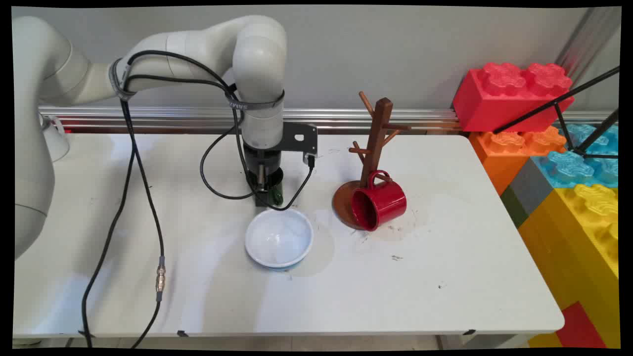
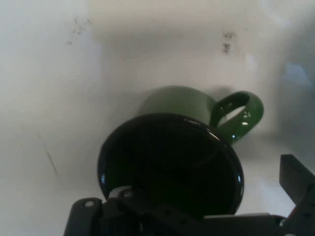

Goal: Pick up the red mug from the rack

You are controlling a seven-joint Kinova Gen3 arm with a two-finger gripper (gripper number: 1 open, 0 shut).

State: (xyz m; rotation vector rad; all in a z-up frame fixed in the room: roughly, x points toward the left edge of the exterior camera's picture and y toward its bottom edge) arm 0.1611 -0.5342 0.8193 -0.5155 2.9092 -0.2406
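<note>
My gripper [image 1: 268, 196] is lowered to the table just behind the white bowl [image 1: 279, 238]. A dark green mug [image 1: 277, 194] stands under it, mostly hidden by the hand in the main view. In the hand view the green mug [image 2: 172, 162] fills the middle, seen from above with its dark inside showing and its handle [image 2: 241, 113] at the upper right. The gripper [image 2: 189, 199] straddles the mug, and its right finger [image 2: 297, 183] stands apart from the rim, so it is open. The left fingertip is out of sight behind the linkage.
A wooden mug tree [image 1: 374, 148] stands right of the gripper, and a red mug [image 1: 380, 202] hangs by its handle from a low peg of the tree. Large toy bricks [image 1: 544, 148] are stacked off the table's right edge. Black cables [image 1: 143, 198] hang from the arm at the left.
</note>
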